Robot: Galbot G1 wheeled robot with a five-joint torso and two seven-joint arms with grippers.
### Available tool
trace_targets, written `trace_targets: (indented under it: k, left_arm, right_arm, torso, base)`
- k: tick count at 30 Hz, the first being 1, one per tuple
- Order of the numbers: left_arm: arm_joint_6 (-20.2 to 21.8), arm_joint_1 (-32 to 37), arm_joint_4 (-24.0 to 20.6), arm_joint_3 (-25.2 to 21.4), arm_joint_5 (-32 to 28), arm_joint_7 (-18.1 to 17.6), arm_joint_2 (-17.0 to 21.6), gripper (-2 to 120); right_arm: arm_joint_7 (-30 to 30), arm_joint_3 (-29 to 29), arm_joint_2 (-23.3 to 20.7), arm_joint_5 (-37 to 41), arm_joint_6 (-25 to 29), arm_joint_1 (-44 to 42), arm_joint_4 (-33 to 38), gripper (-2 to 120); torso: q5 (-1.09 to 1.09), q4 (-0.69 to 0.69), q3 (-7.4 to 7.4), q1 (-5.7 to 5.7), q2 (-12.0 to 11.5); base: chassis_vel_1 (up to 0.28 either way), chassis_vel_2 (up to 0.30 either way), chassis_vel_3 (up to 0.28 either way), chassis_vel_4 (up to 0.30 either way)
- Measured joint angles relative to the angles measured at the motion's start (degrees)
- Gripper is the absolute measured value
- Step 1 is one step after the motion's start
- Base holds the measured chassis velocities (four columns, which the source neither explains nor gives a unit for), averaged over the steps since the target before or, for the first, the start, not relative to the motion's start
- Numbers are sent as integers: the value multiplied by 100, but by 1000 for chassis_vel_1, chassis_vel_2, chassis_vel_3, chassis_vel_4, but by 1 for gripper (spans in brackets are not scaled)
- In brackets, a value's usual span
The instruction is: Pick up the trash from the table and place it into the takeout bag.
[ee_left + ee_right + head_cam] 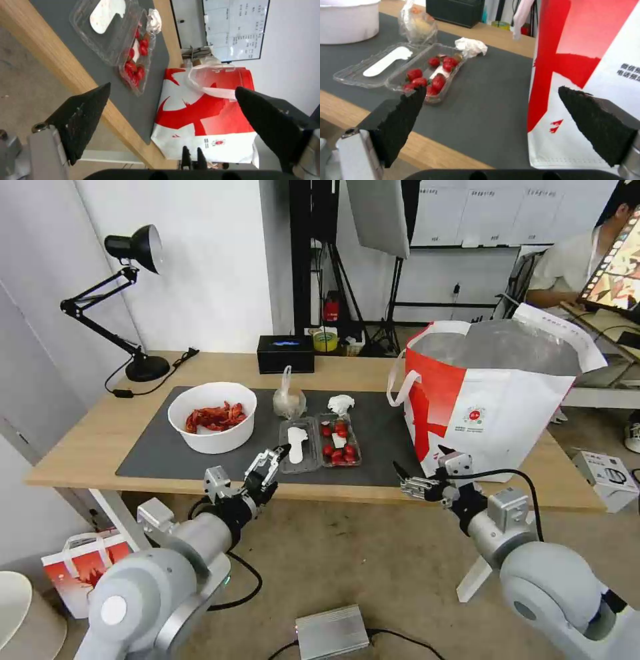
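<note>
Both my end effectors, left [275, 455] and right [419, 471], hang released and empty by the long light-wood surface [73, 447], near the clear hinged plastic box of small red strawberries [321, 444].

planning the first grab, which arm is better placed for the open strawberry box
Left, probably. The left tool is open at the near table edge right before the strawberry box. The right tool, also open, sits in front of the takeout bag.

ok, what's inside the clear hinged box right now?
The clear hinged box lies open on the mat. One half holds small red strawberries and a white scrap; the lid half holds a flat white piece. Whatever is under the strawberries is hidden.
</note>
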Motion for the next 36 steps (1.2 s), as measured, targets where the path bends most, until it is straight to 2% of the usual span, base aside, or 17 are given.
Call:
trace_targets:
  k: [9, 27, 34, 36]
  left_arm:
    - [-75, -186, 170, -54, -135, -171, -41, 100]
    - [-36, -1094, 946, 447, -315, -314, -72, 100]
    - [55, -1574, 1372, 898, -364, -775, -83, 100]
    - [55, -1599, 1393, 922, -366, -791, -86, 100]
  right_arm:
    - [-2, -67, 40, -62, 0, 31, -54, 100]
    - [12, -53, 67, -76, -15, 24, -73, 100]
    - [31, 27, 67, -78, -16, 7, -92, 100]
    - [31, 29, 71, -78, -16, 5, -92, 100]
  torso:
    - [0, 0, 0, 0, 0]
    - [0, -1, 0, 0, 0]
    - [0, -1, 0, 0, 0]
    - [0, -1, 0, 0, 0]
  base:
    - [0, 0, 0, 0]
    - [0, 0, 0, 0]
    - [0, 0, 0, 0]
    - [0, 0, 0, 0]
